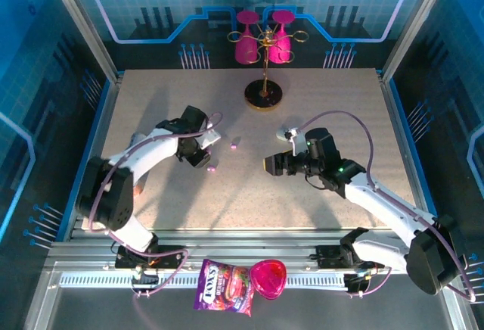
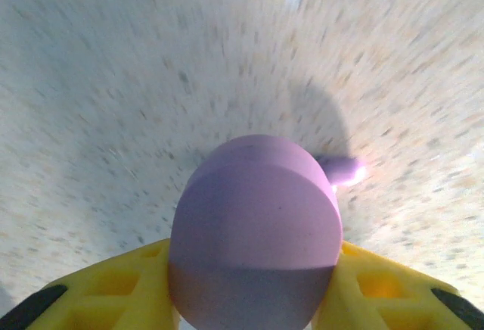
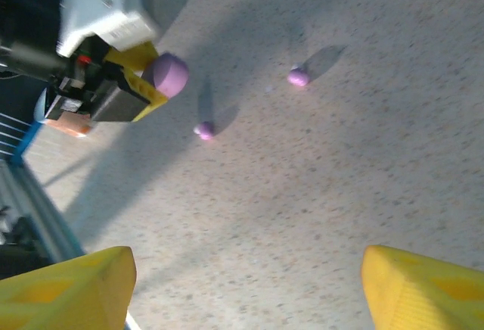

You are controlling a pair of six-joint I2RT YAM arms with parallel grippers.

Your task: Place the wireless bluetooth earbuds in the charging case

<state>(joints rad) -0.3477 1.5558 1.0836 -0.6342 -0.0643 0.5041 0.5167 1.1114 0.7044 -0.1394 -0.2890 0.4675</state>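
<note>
Two lilac earbuds are lying loose on the speckled table, a bit left of centre in the overhead view. One bud sits just below and right of my left gripper. The other bud is a little further right and higher up. From the right wrist camera they're small purple dots in the upper middle, apart from each other.

The lilac case is pinched between the left gripper's yellow fingers, one pressed against each side. In the left wrist view, one bud peeks out just past the case's right edge.

My right gripper is right of centre, pointed toward the buds, fingers spread wide with nothing between them. Just above it there's a small whitish thing; I can't tell what it is.

Further out, a gold stand with pink glasses is at top centre. A candy bag and a pink heart-shaped box sit at the bottom edge.
</note>
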